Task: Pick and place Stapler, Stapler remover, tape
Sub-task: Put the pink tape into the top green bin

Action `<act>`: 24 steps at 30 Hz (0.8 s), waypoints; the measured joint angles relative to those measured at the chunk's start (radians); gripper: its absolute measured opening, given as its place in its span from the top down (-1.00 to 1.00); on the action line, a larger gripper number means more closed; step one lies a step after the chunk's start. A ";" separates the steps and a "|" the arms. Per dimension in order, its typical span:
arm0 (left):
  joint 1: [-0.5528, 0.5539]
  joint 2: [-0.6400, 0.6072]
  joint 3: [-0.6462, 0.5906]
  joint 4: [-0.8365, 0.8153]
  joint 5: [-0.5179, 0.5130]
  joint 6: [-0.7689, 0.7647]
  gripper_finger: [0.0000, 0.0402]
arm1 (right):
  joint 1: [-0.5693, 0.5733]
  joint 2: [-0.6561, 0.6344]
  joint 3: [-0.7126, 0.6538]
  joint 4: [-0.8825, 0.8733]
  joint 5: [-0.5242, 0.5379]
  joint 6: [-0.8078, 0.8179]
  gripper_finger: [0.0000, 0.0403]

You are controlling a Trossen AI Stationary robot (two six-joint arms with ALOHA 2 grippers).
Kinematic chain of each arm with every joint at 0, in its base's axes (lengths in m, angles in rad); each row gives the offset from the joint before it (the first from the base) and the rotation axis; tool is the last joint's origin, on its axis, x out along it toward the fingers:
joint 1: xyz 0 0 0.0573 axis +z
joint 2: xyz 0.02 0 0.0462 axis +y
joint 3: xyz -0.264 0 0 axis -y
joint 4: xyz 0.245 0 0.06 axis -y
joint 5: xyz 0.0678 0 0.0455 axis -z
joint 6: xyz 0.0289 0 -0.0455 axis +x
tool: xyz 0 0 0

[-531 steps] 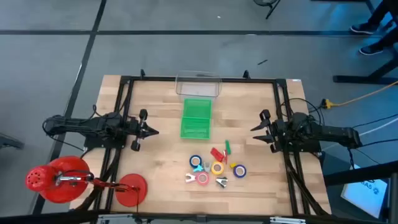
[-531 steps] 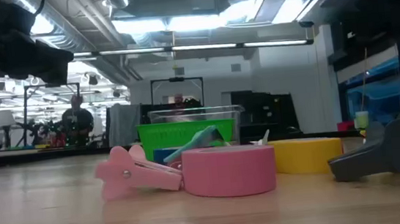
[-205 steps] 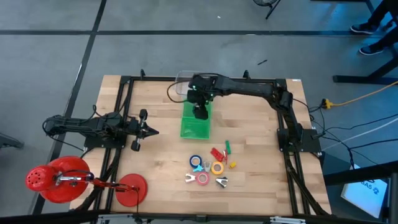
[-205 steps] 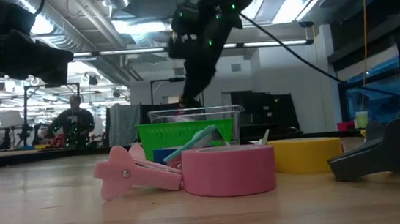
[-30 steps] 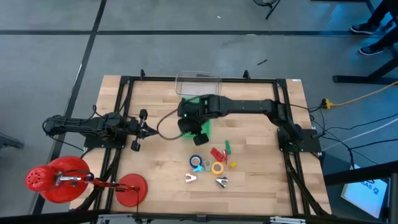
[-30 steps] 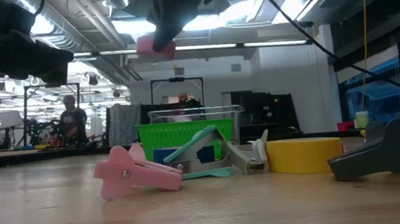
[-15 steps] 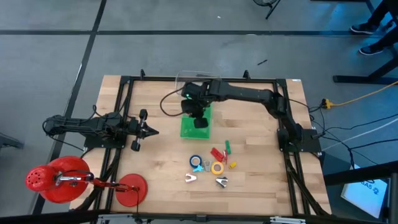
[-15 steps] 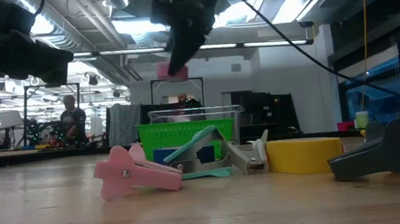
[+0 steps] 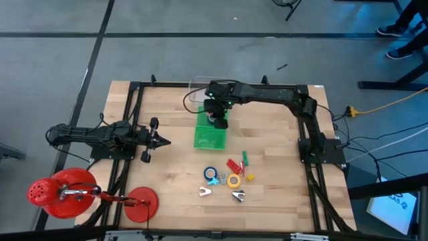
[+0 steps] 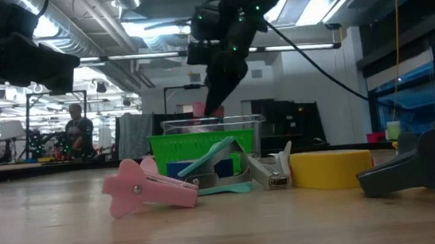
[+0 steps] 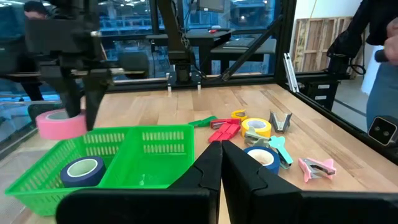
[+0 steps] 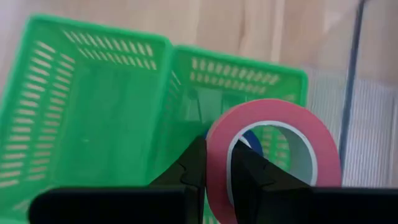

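My right gripper (image 9: 215,120) is shut on a pink tape roll (image 12: 273,155) and hangs over the far compartment of the green basket (image 9: 204,138). A blue tape roll (image 11: 84,171) lies inside that compartment. On the table nearer lie another blue roll (image 9: 211,174), a yellow roll (image 9: 233,181), a red stapler (image 9: 233,165) and several claw-shaped stapler removers (image 9: 204,192) (image 9: 238,195). My left gripper (image 9: 164,140) waits shut at the table's left, pointing level. My right gripper pinches the pink roll's wall (image 12: 217,163) with one finger outside the ring and one finger (image 12: 249,177) in its hollow centre. The fingers come from above, slanting down. The roll hangs clear below them, just above the basket's far compartment.
A clear plastic box (image 9: 214,90) stands just beyond the basket at the far edge. A green piece (image 9: 245,158) and a pink claw (image 10: 148,189) lie among the loose things. A red fixture (image 9: 63,193) sits off the near left corner.
My right gripper has carried the pink tape roll from over the basket's near part toward the table's far edge and downward, staying shut on it. It has rolled a little about its own axis on the way.
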 joint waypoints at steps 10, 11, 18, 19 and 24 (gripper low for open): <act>0.000 0.000 0.000 0.000 0.000 0.000 0.97 | -0.021 0.000 -0.107 0.113 0.001 0.001 0.77; 0.000 0.000 0.000 0.000 0.000 0.000 0.97 | -0.022 0.000 -0.114 0.126 0.001 0.001 0.76; 0.000 0.000 0.000 0.000 0.000 0.000 0.97 | -0.020 0.000 -0.118 0.139 -0.002 0.032 0.61; 0.000 0.000 0.000 0.000 0.000 0.000 0.96 | -0.020 0.000 -0.118 0.139 -0.002 0.034 0.59; 0.000 0.000 0.000 0.000 0.000 0.000 0.97 | -0.022 0.000 -0.118 0.139 -0.002 0.037 0.58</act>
